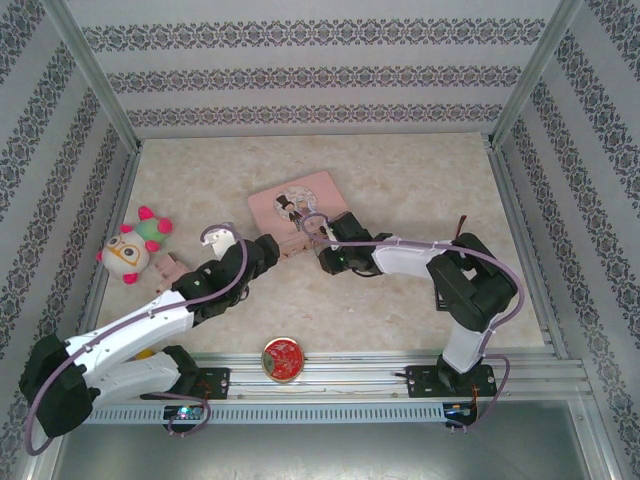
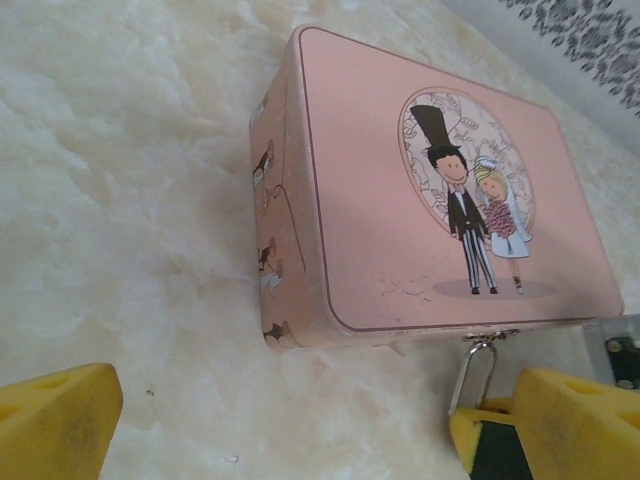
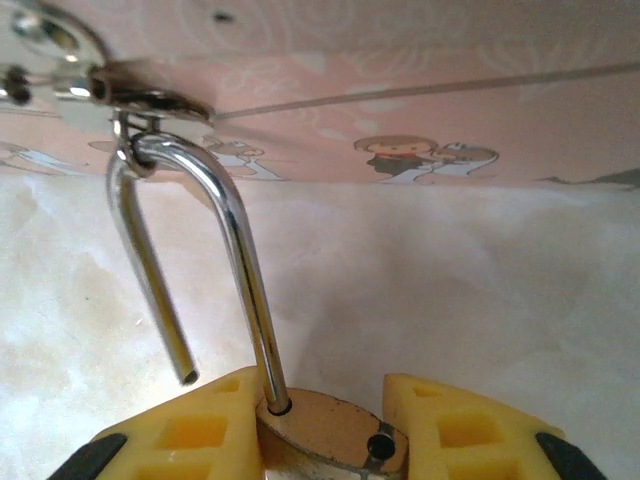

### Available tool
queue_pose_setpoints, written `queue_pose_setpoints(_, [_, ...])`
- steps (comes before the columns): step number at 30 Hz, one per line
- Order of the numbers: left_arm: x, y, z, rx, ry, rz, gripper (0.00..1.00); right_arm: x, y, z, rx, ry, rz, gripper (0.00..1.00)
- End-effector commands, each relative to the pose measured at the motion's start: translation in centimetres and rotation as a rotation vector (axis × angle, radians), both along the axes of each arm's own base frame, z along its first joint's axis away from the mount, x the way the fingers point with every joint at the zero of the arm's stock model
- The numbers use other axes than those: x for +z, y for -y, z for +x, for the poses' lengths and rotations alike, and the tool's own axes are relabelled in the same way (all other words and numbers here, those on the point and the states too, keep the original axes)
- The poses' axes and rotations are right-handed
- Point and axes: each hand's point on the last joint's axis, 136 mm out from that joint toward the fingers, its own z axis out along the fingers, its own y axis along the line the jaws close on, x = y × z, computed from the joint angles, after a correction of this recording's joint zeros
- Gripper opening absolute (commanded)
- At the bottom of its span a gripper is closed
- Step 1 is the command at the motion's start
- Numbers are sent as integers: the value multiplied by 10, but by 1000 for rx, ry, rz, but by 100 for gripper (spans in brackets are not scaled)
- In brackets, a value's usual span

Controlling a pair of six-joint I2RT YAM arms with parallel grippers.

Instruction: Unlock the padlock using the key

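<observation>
Seen from above, both arms reach to the near edge of the pink tin box [image 1: 295,203], which lies flat on the desk [image 1: 420,190]. The left gripper [image 1: 272,246] is at the box's near left corner and the right gripper [image 3: 322,400] is just beside it on the right. A plush toy [image 1: 133,246] sits well apart at the left, and a round red tin [image 1: 283,358] lies near the arm bases. What the grippers hold is too small to tell from up there. The right wrist camera shows it close: the padlock [image 3: 330,440] has its brass body clamped between the right gripper's yellow fingers [image 3: 190,440]. Its shackle [image 3: 243,270] is hooked through the box's hasp [image 3: 150,85]. One leg is seated in the body, while the other leg's free end hangs clear of it. The left wrist camera adds the bride-and-groom picture on the lid and the shackle hanging at the near edge. It also shows the left gripper's own fingers spread wide apart, with bare desk between them.
</observation>
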Motion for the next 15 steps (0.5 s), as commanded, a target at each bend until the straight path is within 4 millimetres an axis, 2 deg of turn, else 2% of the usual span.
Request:
queue_pose_setpoints(1, [16, 6, 9, -49, -9, 70, 99, -2, 12, -16, -66, -49, 0, 0])
queue_pose_setpoints(6, [8, 25, 19, -87, -64, 133, 99, -1, 18, -31, -112, -89, 44, 0])
queue_pose_setpoints(15, [-3, 68, 44, -140, -65, 187, 99, 0, 23, -58, -182, -169, 145, 0])
